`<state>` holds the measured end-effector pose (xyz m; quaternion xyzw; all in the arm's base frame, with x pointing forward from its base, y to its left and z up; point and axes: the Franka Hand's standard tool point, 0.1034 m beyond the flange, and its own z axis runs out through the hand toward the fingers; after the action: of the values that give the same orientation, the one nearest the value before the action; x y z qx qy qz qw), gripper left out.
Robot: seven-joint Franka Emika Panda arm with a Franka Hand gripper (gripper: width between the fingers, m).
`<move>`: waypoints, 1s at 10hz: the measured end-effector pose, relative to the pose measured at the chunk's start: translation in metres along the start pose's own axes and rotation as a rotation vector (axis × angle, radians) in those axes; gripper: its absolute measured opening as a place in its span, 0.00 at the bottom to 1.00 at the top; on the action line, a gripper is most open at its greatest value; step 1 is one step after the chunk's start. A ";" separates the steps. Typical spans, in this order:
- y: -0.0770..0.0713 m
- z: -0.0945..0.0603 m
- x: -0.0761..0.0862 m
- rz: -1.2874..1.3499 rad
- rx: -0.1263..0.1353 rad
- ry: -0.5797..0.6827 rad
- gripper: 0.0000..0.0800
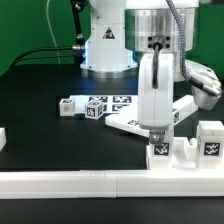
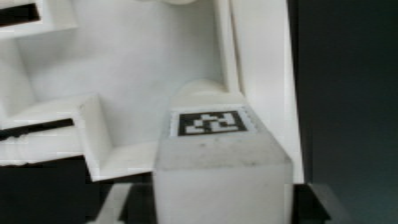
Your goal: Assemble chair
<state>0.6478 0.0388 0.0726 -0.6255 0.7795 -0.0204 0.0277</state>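
Note:
My gripper (image 1: 157,138) hangs straight down at the front right of the black table. It is shut on an upright white chair leg (image 1: 158,150) with a square tag on its face. In the wrist view the leg (image 2: 215,150) fills the gap between my dark fingers (image 2: 128,200), and the gripper (image 2: 217,208) clamps it from both sides. The leg stands against larger white chair parts (image 2: 125,110), a slab with raised walls. Whether it is seated in them I cannot tell. A flat white slab (image 1: 128,123) lies just behind the gripper. A tagged white block (image 1: 210,140) stands at the exterior view's right.
A long plain white rail (image 1: 90,182) runs along the table's front edge. The marker board (image 1: 108,104) lies mid-table, with a small tagged white block (image 1: 68,106) beside it. The robot base (image 1: 105,45) stands at the back. A white piece (image 1: 2,138) shows at the left edge.

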 end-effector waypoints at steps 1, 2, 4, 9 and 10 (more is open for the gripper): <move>0.001 0.000 0.001 0.016 -0.003 0.002 0.36; 0.001 0.001 0.000 0.017 -0.004 0.001 0.48; -0.001 -0.003 0.000 0.002 0.001 -0.002 0.65; -0.004 -0.026 -0.001 -0.068 0.022 -0.021 0.81; -0.003 -0.026 -0.001 -0.070 0.021 -0.020 0.81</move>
<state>0.6495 0.0384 0.0986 -0.6523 0.7565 -0.0233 0.0413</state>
